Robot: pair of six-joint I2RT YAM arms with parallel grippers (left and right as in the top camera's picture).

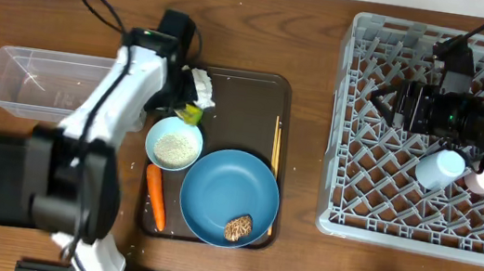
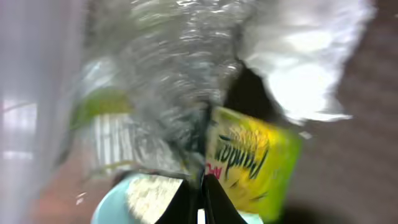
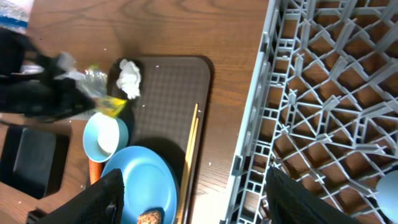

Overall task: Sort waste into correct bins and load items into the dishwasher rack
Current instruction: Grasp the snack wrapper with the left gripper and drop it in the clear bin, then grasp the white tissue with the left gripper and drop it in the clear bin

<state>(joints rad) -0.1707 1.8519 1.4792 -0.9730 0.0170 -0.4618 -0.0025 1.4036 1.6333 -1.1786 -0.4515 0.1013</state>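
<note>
Wooden table (image 1: 321,34) carries the dark brown serving tray (image 1: 246,108). Left gripper (image 2: 200,198) is closed, pinching the yellow-green wrapper (image 2: 252,158) at the tray's corner, beside the crumpled white tissue (image 1: 202,86). Right gripper (image 3: 199,202) stands wide and empty over the dishwasher rack (image 3: 323,93).

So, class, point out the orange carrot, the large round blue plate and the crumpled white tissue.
Orange carrot (image 1: 155,196): overhead view, mid-length.
Large round blue plate (image 1: 221,184): overhead view, bare centre.
Crumpled white tissue (image 3: 130,78): right wrist view, middle.
</note>
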